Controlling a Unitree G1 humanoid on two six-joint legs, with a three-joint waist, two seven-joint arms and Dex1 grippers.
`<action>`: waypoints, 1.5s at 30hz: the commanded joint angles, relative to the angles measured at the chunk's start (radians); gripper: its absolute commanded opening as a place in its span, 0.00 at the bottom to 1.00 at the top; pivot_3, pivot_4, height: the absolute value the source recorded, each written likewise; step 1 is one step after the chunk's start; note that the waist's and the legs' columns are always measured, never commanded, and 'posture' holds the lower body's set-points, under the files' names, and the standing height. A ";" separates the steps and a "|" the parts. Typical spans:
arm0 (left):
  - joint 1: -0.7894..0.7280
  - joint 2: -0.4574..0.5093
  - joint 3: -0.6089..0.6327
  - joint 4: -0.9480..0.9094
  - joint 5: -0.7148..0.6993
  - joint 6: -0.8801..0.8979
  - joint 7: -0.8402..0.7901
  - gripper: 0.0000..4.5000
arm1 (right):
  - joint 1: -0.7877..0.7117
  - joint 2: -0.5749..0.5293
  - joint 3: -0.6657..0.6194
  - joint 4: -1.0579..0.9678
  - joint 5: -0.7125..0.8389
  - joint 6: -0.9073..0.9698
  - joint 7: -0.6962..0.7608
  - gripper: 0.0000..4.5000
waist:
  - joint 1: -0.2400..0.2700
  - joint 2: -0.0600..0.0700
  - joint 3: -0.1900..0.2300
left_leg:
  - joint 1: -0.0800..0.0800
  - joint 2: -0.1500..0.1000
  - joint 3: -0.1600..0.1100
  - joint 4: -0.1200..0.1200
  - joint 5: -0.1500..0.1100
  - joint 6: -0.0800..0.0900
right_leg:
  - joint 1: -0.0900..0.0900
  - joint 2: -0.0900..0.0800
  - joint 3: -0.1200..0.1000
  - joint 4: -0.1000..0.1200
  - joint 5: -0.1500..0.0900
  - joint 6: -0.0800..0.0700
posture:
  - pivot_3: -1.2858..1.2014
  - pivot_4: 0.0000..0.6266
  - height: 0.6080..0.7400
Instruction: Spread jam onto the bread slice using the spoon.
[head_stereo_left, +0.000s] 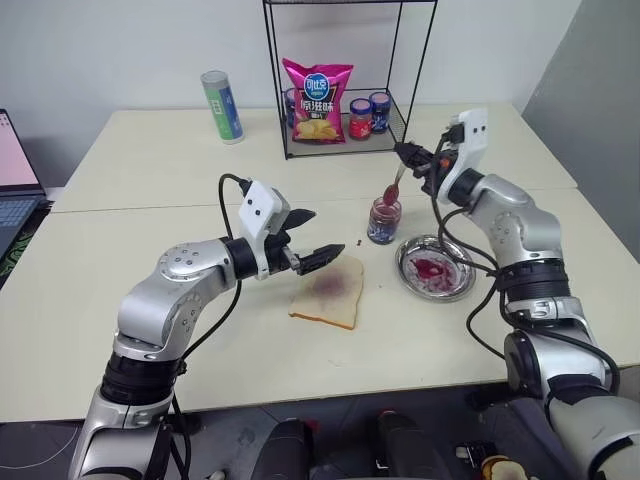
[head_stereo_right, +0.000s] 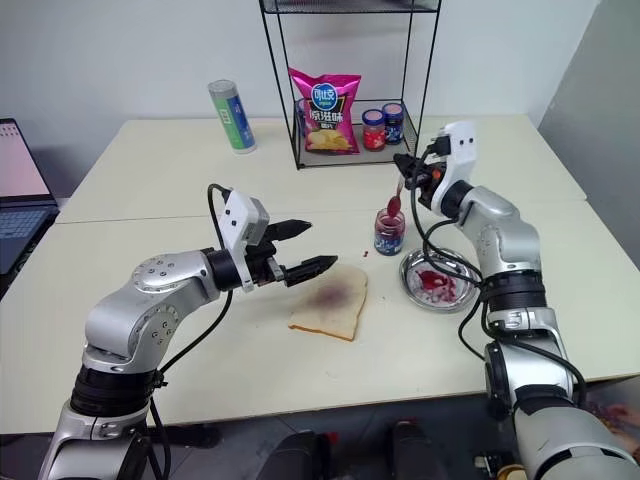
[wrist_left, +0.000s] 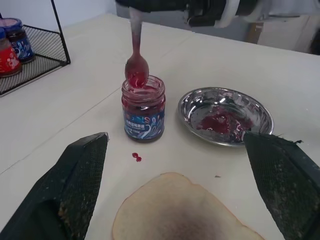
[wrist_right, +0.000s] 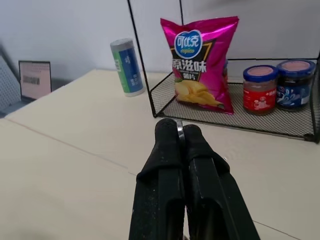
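Note:
The bread slice (head_stereo_left: 327, 293) lies flat on the table, with a purplish stain in its middle. My left gripper (head_stereo_left: 325, 232) hovers open just left of and above it, holding nothing. My right gripper (head_stereo_left: 405, 150) is shut on the handle of the spoon (head_stereo_left: 392, 188), which hangs bowl-down over an open jam jar (head_stereo_left: 384, 220). Jam (wrist_left: 136, 77) coats the spoon's bowl right at the jar's mouth. More jam (wrist_left: 218, 121) is smeared in the round steel dish (head_stereo_left: 455, 290) to the right of the bread. A small jam drop (wrist_left: 136, 157) sits on the table by the jar.
A black wire rack (head_stereo_left: 345, 140) at the back holds a pink chip bag (head_stereo_left: 317, 100) and two lidded jars (head_stereo_left: 368, 117). A tall can (head_stereo_left: 221, 105) stands at the back left. A laptop (head_stereo_left: 15, 190) sits at the left edge.

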 joint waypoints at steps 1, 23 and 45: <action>0.001 0.010 0.030 -0.043 -0.015 -0.001 0.003 1.00 | 0.016 -0.007 0.040 -0.009 -0.077 -0.104 0.025 0.01 | 0.000 0.000 0.000 | 0.000 0.000 0.000 0.000 0.000 0.000 | 0.000 0.000 0.000 0.000 0.000 0.000 | 0.52 0.24 1.00; 0.003 0.011 0.021 -0.053 -0.011 -0.006 0.006 1.00 | 0.033 0.088 -0.047 0.031 -0.047 0.001 -0.038 0.01 | 0.000 0.000 0.000 | 0.001 0.000 0.000 0.000 0.000 0.000 | 0.001 0.000 0.000 0.001 0.000 0.000 | 0.52 0.24 1.00; -0.013 -0.003 0.011 -0.015 0.008 -0.043 -0.003 1.00 | -0.071 0.121 -0.360 0.061 0.214 0.280 -0.283 0.01 | -0.001 0.000 0.000 | 0.001 0.000 0.000 0.000 0.000 0.000 | 0.000 0.000 0.000 0.001 0.000 0.000 | 0.52 0.24 1.00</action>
